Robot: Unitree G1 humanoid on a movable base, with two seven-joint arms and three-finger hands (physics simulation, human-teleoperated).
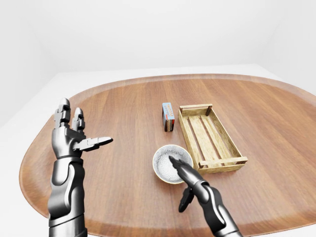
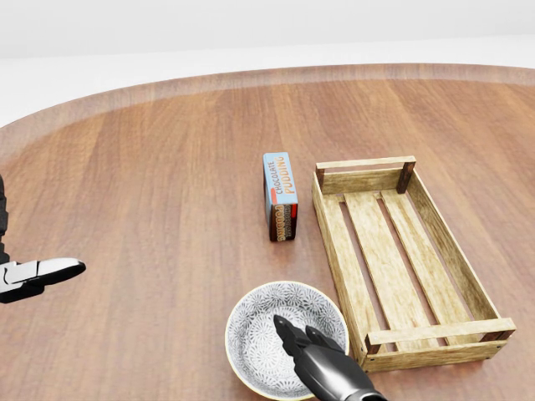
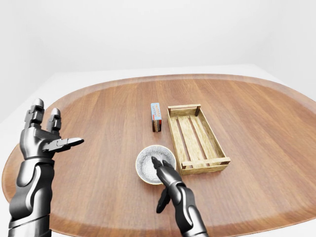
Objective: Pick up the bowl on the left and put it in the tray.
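Open right hand (image 1: pixel 193 181) hovers over the bowl (image 1: pixel 161 164)

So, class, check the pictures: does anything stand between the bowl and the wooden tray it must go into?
Nothing visible does. In the head view the bowl sits left of the tray, near its lower-left corner, with only table between. The pudding box stands higher up beside the tray's left wall, off that path.

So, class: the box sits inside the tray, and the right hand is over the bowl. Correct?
No. The box stands on the table left of the tray, not inside it, as the head view shows. The right hand is over the bowl.
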